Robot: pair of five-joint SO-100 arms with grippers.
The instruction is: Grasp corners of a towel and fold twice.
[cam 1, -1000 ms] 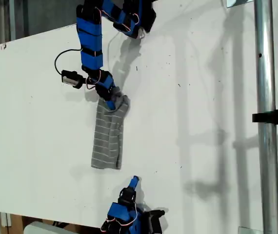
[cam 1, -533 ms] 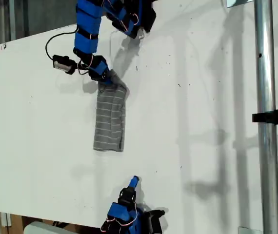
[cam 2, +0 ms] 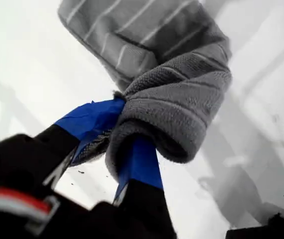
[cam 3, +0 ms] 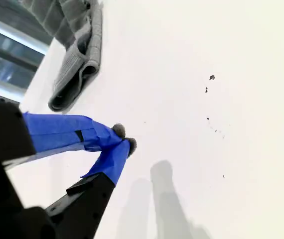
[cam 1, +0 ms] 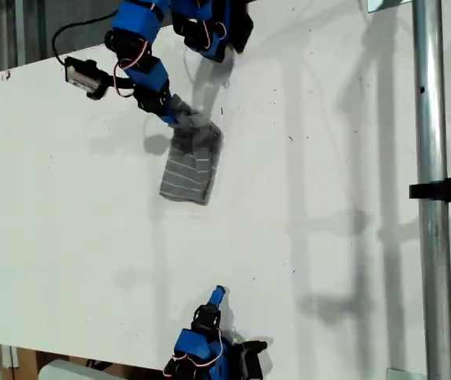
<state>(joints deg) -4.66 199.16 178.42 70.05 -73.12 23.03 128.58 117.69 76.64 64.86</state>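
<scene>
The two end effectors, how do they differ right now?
My first end effector is shut on the towel, lifting one end near the exterior view's top. My second end effector holds nothing, its tips together, and sits near the exterior view's bottom, apart from the towel. Both have blue-taped fingers.

The white counter [cam 1: 328,261] comes through bright and evenly lit in my exterior view, nearly washed out. Soft grey shadows of the arms and the metal pole [cam 1: 431,190] streak down the right half of that frame. The towel [cam 1: 192,162] looks slightly smeared there, as if motion-blurred. In my first wrist view the towel's weave is crisp while the dark end effector body at the frame's bottom is blurred. My second wrist view is overexposed, with faint shadows at the bottom.
</scene>
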